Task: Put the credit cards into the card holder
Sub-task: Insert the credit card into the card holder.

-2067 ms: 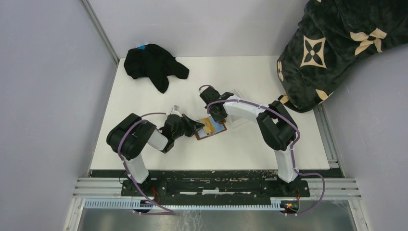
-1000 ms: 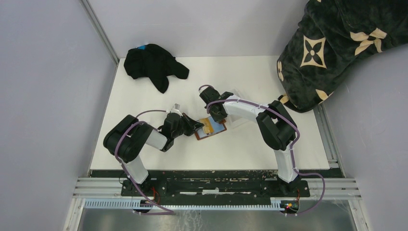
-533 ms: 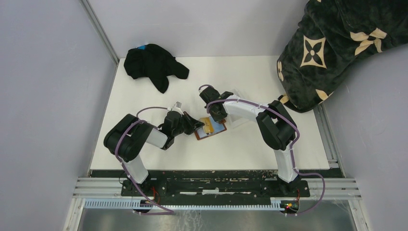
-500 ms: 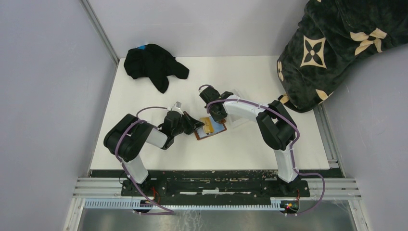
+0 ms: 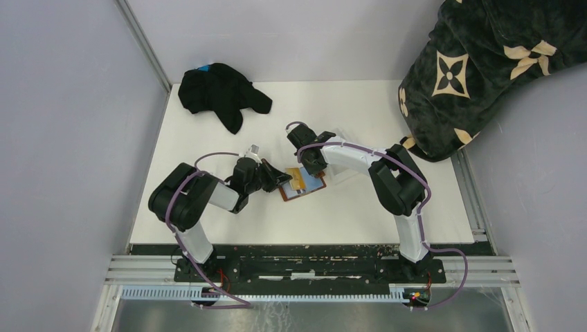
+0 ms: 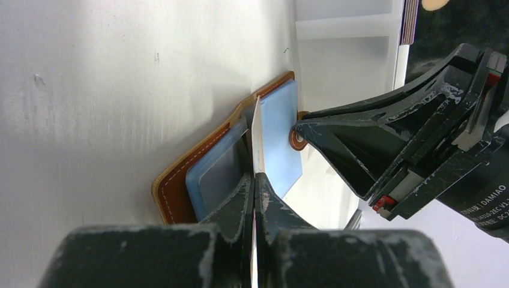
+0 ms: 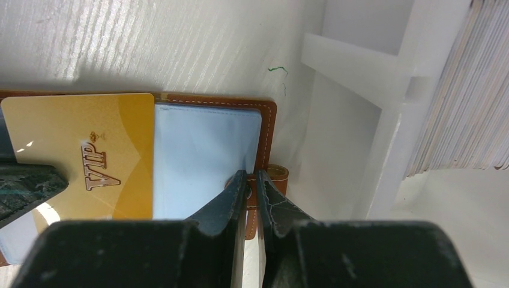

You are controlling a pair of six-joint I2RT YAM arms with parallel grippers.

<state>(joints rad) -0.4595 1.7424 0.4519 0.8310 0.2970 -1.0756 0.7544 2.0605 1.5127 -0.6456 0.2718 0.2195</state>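
Observation:
The card holder (image 5: pixel 309 187), a brown leather wallet, lies open mid-table. In the right wrist view its stitched edge (image 7: pixel 269 120) frames a light blue card (image 7: pixel 204 156) sleeve. My right gripper (image 7: pixel 252 177) is shut on the wallet's snap tab (image 7: pixel 277 174); from above it (image 5: pixel 313 166) is at the wallet's far side. My left gripper (image 6: pixel 254 175) is shut on a yellow-orange VIP card (image 7: pixel 90 150), held on edge (image 6: pixel 257 135) over the wallet's left half (image 6: pixel 180 180). From above, the left gripper (image 5: pixel 275 178) is at the wallet's left side.
A clear plastic tray (image 7: pixel 360 90) stands just right of the wallet and holds a stack of several cards (image 7: pixel 462 90). A black cloth (image 5: pixel 218 93) lies at the far left. A dark patterned blanket (image 5: pixel 484 62) covers the far right corner.
My left wrist has shifted slightly away from the near edge, with the yellow card still in it. The right arm and the wallet have not moved.

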